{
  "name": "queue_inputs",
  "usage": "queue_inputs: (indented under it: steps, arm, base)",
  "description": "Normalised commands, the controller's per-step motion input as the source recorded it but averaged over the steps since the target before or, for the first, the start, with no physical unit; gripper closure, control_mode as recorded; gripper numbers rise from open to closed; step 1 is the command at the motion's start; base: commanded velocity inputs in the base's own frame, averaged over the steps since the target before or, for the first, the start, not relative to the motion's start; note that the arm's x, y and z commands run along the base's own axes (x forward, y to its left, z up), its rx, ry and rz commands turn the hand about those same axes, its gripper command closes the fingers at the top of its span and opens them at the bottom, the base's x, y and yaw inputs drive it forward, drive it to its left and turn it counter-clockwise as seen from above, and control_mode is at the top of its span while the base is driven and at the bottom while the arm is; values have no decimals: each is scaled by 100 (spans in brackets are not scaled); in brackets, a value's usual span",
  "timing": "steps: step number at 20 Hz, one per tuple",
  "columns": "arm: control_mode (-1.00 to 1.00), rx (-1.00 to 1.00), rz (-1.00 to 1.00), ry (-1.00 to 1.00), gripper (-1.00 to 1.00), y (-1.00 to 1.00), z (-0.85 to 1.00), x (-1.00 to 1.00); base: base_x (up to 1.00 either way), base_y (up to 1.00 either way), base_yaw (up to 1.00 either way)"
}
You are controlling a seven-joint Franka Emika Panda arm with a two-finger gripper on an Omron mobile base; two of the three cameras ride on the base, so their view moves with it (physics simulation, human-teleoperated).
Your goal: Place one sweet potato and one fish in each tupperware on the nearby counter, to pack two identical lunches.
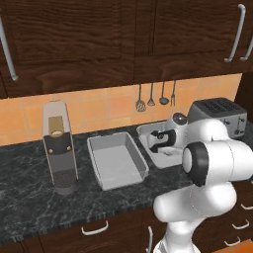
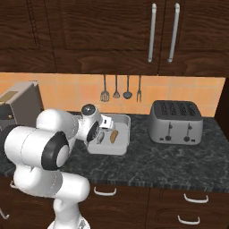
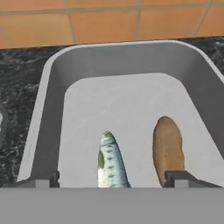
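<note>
Black marbled counter [image 1: 29, 197], orange tiles behind. Right tupperware [image 3: 52, 87] packed: fish [image 3: 111, 162] beside sweet potato [image 3: 168, 146], lower centre of hand view. Gripper [image 3: 111, 180] spread, empty above. Left tupperware [image 1: 117, 160] unfilled; second pair left.

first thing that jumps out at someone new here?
Probably the white arm bent over the right-hand grey tupperware on the black counter, hand open just above a fish and a sweet potato lying side by side inside. Next, the second tupperware sitting empty to its left, between the coffee machine and the first one.
</note>
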Motion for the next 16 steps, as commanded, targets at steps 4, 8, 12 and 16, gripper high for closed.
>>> queue_inputs:
  steps: [4,8,12,16]
  arm:
    - [-100,2,0,-6,-100,0,71,-100]
    - [-100,0,-1,1,-100,0,100,-86]
    - [-100,0,0,10,-100,8,100,-95]
    - [-100,0,0,5,-100,28,77,-100]
  base:
    - [0,0,0]
    - [0,0,0]
    - [0,0,0]
    - [0,0,0]
